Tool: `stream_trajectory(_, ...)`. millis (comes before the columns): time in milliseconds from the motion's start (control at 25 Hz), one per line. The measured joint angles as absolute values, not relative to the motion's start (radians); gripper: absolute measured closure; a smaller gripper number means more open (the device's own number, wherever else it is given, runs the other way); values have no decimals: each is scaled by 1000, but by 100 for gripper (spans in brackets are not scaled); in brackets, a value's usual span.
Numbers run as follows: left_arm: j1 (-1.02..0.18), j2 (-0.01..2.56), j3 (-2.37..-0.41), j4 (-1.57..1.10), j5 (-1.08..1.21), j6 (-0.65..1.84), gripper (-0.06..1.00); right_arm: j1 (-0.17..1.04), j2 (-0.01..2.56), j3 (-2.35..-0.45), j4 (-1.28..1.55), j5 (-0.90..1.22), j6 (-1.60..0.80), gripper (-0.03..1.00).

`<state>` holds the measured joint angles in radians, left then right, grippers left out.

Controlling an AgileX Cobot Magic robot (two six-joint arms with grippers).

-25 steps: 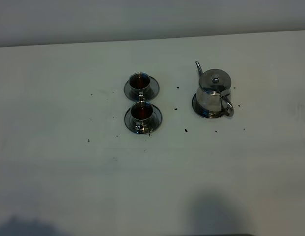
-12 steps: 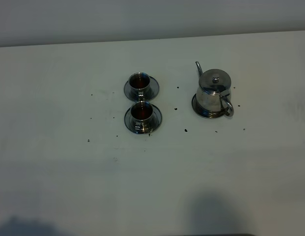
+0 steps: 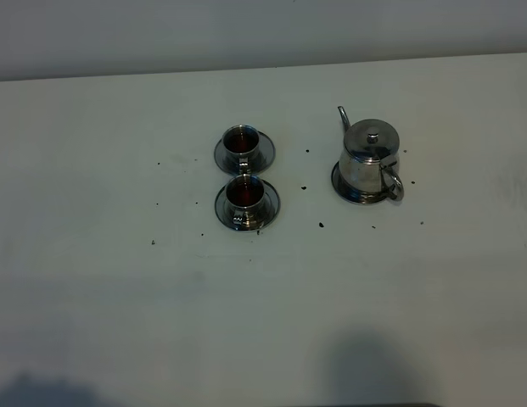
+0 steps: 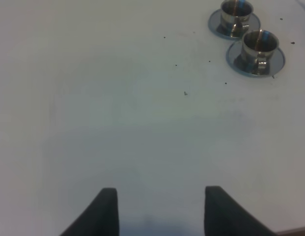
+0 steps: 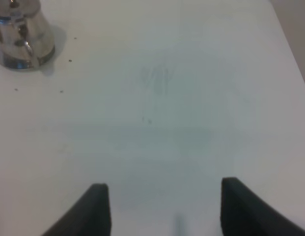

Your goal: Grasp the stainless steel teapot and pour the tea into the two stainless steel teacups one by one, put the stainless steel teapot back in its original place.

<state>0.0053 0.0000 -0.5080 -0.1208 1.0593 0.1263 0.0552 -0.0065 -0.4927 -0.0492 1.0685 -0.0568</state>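
Note:
The stainless steel teapot (image 3: 370, 159) stands upright on its round steel saucer (image 3: 348, 192) at the right of the white table, spout to the back, loop handle to the front right; the right wrist view shows the teapot (image 5: 22, 35) too. Two stainless steel teacups, the far teacup (image 3: 241, 141) and the near teacup (image 3: 244, 194), sit on saucers left of centre, both holding dark tea. The left wrist view shows the far teacup (image 4: 236, 12) and the near teacup (image 4: 260, 45). My left gripper (image 4: 161, 206) and right gripper (image 5: 162, 206) are open over bare table, far from these things. Neither gripper shows in the exterior view.
Small dark specks (image 3: 321, 225) lie scattered on the white table (image 3: 263, 297) around the cups and the pot. The table's far edge (image 3: 263, 68) meets a pale wall. In the right wrist view the table's side edge (image 5: 290, 44) runs close by.

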Motion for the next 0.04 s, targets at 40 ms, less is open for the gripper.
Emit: stream_trajectory(40, 5, 0, -508, -121, 1059, 126, 51, 55, -6, -493, -49, 1069, -56, 49)
